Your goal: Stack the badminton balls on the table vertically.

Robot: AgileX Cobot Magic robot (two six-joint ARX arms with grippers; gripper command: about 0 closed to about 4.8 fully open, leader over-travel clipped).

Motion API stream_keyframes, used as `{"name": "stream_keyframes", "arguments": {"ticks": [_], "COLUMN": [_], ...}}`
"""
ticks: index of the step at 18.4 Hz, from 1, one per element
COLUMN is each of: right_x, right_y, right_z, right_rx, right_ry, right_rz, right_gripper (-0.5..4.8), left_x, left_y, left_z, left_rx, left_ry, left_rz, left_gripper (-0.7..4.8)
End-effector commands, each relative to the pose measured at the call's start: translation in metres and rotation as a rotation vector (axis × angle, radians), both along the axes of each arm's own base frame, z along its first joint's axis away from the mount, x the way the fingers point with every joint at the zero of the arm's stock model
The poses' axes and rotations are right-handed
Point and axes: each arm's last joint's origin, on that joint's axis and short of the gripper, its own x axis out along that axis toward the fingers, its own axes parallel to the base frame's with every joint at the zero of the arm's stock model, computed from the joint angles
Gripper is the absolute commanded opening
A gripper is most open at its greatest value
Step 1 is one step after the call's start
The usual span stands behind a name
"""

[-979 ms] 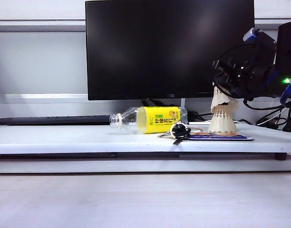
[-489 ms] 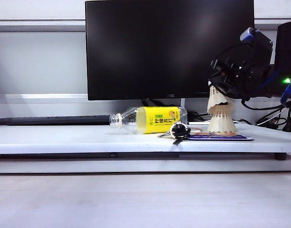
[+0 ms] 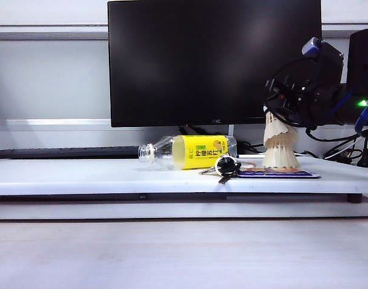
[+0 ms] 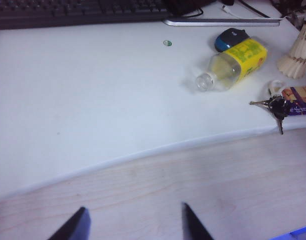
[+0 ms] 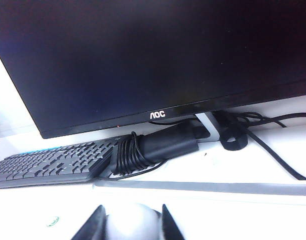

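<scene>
The two shuttlecocks [image 3: 280,144] stand stacked upright at the counter's [image 3: 82,174] right end, beside the keys [image 3: 226,166], the right gripper [image 5: 129,220] pinching the upper one's cork; the left gripper [image 4: 135,225] hangs spread, holding nothing.

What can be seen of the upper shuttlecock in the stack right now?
The upper shuttlecock is a white feather cone with a flared, scalloped skirt. It sits cork-up, nested over the lower shuttlecock, which stands behind a flat card at the right of the table. It leans slightly left. Its tip is hidden inside the right gripper in the exterior view; the right wrist view shows a rounded white tip between the fingers. The left gripper hangs open, far away.
</scene>
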Motion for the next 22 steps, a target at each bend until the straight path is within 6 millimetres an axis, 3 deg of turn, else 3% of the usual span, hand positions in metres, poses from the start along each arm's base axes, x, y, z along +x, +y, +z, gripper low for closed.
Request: {"name": "stream_keyframes", "arguments": {"ticks": [1, 4, 6, 19, 21, 22], "right_x": [0.0, 0.0, 0.0, -0.014, -0.015, -0.015], "right_y": [0.0, 0.0, 0.0, -0.007, -0.007, -0.007], "right_z": [0.004, 0.004, 0.004, -0.008, -0.007, -0.007], "right_rx": [-0.002, -0.006, -0.006, -0.016, -0.016, -0.016], "right_ry": [-0.024, -0.028, -0.028, 0.009, 0.005, 0.005], "right_rz": [0.002, 0.001, 0.001, 0.007, 0.009, 0.011], "right_gripper": [1.53, 1.54, 1.9, 1.91, 2.86, 2.86], "left_x": [0.0, 0.0, 0.0, 0.0, 0.0, 0.0], "left_y": [0.0, 0.0, 0.0, 0.0, 0.0, 0.0], "left_z": [0.002, 0.002, 0.002, 0.002, 0.002, 0.002], "left_rx": [-0.005, -0.005, -0.005, -0.003, -0.003, -0.003], "left_ry": [-0.017, -0.017, -0.017, -0.019, -0.019, -0.019], "left_rz": [0.004, 0.004, 0.004, 0.003, 0.003, 0.003], "left_gripper": [2.46, 2.46, 2.46, 2.46, 2.46, 2.46]}}
